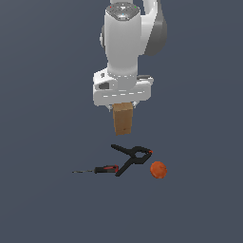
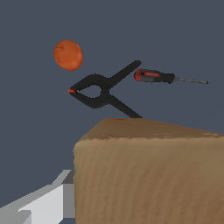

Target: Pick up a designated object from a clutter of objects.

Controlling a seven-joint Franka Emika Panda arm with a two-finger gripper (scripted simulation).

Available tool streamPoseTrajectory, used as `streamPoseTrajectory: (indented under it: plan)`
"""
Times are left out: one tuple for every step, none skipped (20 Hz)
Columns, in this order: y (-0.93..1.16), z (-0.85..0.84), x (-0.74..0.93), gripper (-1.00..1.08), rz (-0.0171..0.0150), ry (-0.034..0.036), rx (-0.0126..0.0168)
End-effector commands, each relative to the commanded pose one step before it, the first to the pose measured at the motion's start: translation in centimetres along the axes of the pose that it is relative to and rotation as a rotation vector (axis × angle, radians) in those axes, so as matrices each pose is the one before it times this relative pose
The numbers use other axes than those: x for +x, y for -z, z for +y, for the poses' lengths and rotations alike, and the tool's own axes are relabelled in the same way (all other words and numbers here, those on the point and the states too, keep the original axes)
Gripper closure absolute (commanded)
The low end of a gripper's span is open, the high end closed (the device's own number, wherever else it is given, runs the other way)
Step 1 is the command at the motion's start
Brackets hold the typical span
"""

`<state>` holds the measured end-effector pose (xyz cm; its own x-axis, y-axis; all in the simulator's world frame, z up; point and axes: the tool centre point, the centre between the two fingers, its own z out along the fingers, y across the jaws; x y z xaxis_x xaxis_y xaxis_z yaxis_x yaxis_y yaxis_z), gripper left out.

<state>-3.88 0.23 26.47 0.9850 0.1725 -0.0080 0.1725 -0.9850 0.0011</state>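
Exterior view: white gripper (image 1: 123, 105) clamped on plain light-brown wooden rectangular block (image 1: 123, 119), block seemingly lifted clear above black spring clamp (image 1: 131, 158), screwdriver (image 1: 102, 169), orange ball (image 1: 158, 169); pick judged essentially done, only hold left

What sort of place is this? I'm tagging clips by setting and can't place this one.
Probably a simulated test scene, not a real room: a featureless grey-blue ground, flat rendered shading, and only a wooden block under the gripper plus a black clamp, screwdriver and orange ball.
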Motion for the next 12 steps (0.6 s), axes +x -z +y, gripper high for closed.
streamPoseTrajectory:
  plan:
    - [2.678, -1.259, 1.336, 1.08, 0.00803, 0.00013, -0.00126]
    - [0.865, -0.477, 0.468, 1.08, 0.00000, 0.00000, 0.00000]
    - [0.837, -0.461, 0.456, 1.08, 0.00000, 0.00000, 0.00000]
    - [0.807, -0.441, 0.445, 1.08, -0.00002, 0.00016, 0.00046]
    - [0.786, -0.433, 0.433, 1.08, 0.00000, 0.00000, 0.00000]
    - [0.763, -0.420, 0.423, 1.08, 0.00000, 0.00000, 0.00000]
    - [0.740, -0.397, 0.413, 1.08, 0.00001, 0.00009, 0.00048]
    - [0.722, -0.397, 0.404, 1.08, 0.00000, 0.00000, 0.00000]
    - [0.703, -0.386, 0.396, 1.08, 0.00000, 0.00000, 0.00000]
    - [0.685, -0.376, 0.387, 1.08, 0.00000, 0.00000, 0.00000]
    - [0.666, -0.350, 0.379, 1.08, 0.00001, 0.00001, 0.00049]
    - [0.651, -0.357, 0.372, 1.08, 0.00000, 0.00000, 0.00000]
